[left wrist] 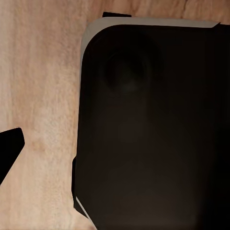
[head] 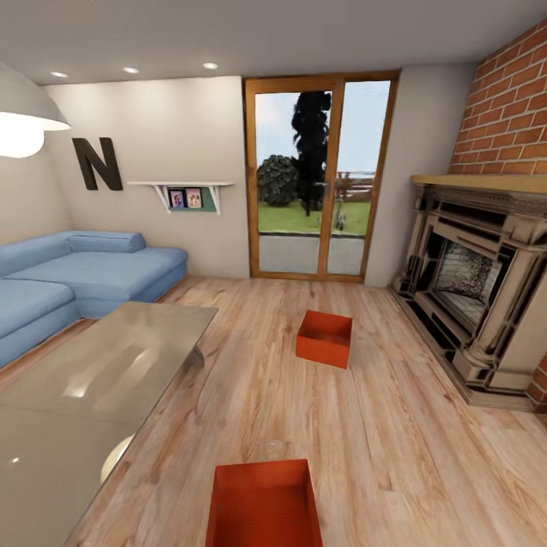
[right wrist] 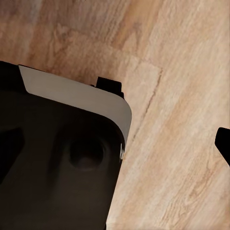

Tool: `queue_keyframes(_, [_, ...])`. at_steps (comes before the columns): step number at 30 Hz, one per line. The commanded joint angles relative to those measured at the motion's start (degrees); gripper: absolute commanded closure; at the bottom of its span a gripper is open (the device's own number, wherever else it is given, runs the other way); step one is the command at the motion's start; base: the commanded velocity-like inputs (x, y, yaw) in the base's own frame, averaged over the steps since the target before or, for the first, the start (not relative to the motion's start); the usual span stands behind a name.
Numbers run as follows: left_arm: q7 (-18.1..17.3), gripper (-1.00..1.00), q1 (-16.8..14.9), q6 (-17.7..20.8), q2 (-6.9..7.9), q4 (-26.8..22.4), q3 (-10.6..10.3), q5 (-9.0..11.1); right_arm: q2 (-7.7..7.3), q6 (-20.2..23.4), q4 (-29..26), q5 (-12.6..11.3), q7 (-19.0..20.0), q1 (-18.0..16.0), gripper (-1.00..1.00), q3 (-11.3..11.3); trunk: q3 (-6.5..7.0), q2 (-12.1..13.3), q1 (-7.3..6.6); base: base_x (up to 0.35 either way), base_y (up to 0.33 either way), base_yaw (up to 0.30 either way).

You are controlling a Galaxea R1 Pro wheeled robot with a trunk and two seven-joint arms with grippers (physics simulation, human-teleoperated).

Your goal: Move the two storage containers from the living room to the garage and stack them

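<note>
Two red-orange storage containers stand open-topped on the living room's light wood-plank floor [head: 395,433]. The nearer container [head: 264,505] lies at the bottom middle of the head view, cut off by the frame edge. The farther container [head: 325,338] sits mid-room, turned slightly, in front of the fireplace. In the left wrist view a single black fingertip [left wrist: 10,148] shows over wood planks, and the right wrist view has one fingertip [right wrist: 224,143] at each side edge. The other finger of the left gripper is hidden. The garage and its concrete floor are out of view.
A glass coffee table [head: 106,372] stands left of the nearer container, with a blue sofa [head: 76,273] behind it. A brick fireplace [head: 479,281] lines the right wall. Wood-framed glass garden doors [head: 319,175] close the far wall. My dark base [left wrist: 153,134] [right wrist: 52,167] shows below both wrists.
</note>
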Motion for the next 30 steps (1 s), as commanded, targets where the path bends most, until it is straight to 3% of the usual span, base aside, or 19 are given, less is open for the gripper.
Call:
queue_keyframes(1, [0.0, -1.0, 0.0, -0.1, 0.0, 0.0, 0.0, 0.6, 0.0, -0.3, 0.2, -0.5, 0.0, -0.1, -1.0, 0.5, -0.05, 0.0, 0.0, 0.0, -0.002, 0.119])
queue_keyframes(15, [0.0, -1.0, 0.0, -0.1, 0.0, 0.0, 0.0, 0.6, -0.05, -0.4, 0.2, -0.5, 0.0, -0.1, -1.0, 0.5, -0.28, 0.0, 0.0, 0.0, 0.0, 0.244])
queue_keyframes(30, [0.0, -1.0, 0.0, -0.1, 0.0, 0.0, 0.0, 0.6, -0.1, -0.4, 0.2, -0.5, 0.0, -0.1, -1.0, 0.4, -0.31, 0.0, 0.0, 0.0, 0.0, 0.016])
